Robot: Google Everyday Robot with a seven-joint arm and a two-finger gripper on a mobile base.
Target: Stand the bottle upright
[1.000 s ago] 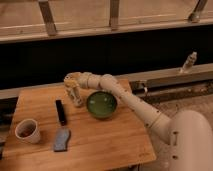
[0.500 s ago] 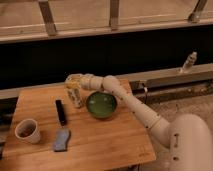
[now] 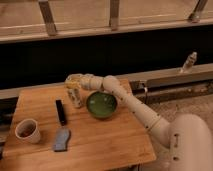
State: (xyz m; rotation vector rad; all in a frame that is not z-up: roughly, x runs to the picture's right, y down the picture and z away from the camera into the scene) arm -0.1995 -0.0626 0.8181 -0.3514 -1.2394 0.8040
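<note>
A pale bottle (image 3: 75,96) with a patterned label stands upright on the wooden table (image 3: 100,140), near its back edge, left of a green bowl (image 3: 101,104). My gripper (image 3: 73,80) is at the top of the bottle, reaching in from the right along the white arm (image 3: 130,102). The gripper covers the bottle's cap.
A black bar-shaped object (image 3: 60,112) lies left of the bottle. A white cup (image 3: 27,131) stands at the front left. A grey-blue sponge (image 3: 61,140) lies near the front. A dark wall with a rail runs behind the table.
The bottle has gone from tilted to upright on the table. The gripper has shifted slightly above it.
</note>
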